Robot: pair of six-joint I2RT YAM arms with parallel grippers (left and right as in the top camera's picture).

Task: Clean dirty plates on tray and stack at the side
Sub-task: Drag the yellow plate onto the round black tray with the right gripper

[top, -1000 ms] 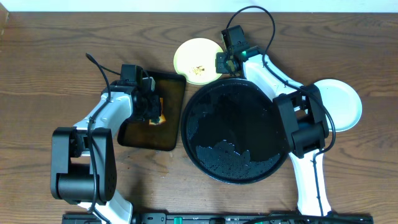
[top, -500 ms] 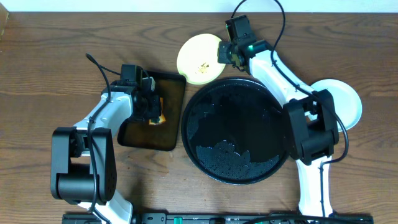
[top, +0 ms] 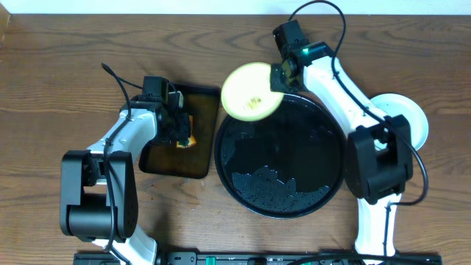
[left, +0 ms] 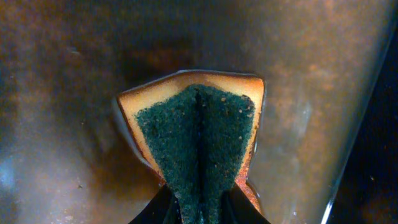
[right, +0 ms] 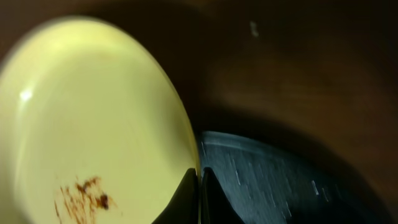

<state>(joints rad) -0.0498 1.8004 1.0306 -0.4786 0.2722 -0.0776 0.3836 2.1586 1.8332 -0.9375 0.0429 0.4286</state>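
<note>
Overhead: right gripper (top: 280,74) pinched yellow plate (top: 252,91) by rim, holding it above tray (top: 294,158), likely for scrubbing; left gripper (top: 179,129) squeezed sponge (left: 198,134), ready.

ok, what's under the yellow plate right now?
The yellow plate, pinched at its rim by the right gripper, overlaps the upper-left rim of the black tray and the wooden table. Whatever lies directly beneath is covered from overhead.

Dark brown wood-grain table (top: 44,88), pale strip beyond.
</note>
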